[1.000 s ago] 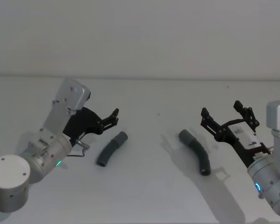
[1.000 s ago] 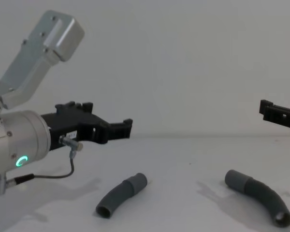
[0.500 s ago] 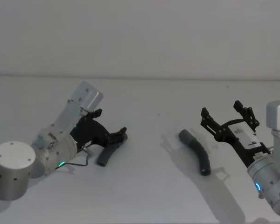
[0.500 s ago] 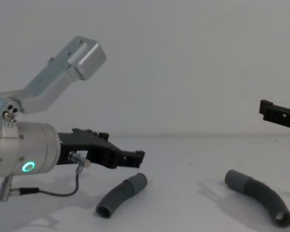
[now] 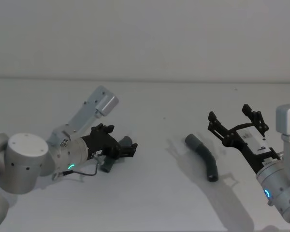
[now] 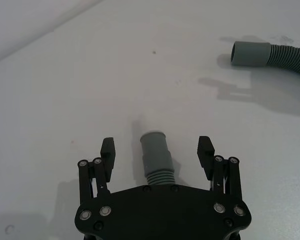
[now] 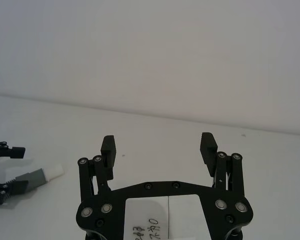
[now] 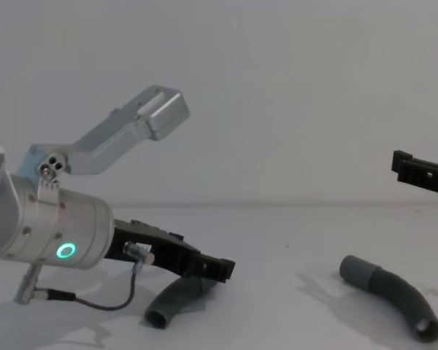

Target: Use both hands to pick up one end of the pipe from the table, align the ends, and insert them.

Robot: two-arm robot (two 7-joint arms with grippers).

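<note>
Grab step on my end: left gripper [image 6: 157, 149] sits low, fingers spread either side of the cuff [image 6: 154, 150] of the left pipe piece [image 8: 168, 306] lying on the table [image 5: 159, 203], so closing looks next; right gripper [image 5: 229, 113], also spread, hovers well right of that piece, beyond the other piece [image 5: 205, 157].

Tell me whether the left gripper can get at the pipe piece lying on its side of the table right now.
Probably yes. The left gripper is open, its fingers either side of the left pipe piece at its cuff, with gaps on both sides, and nothing else lies between them.
</note>
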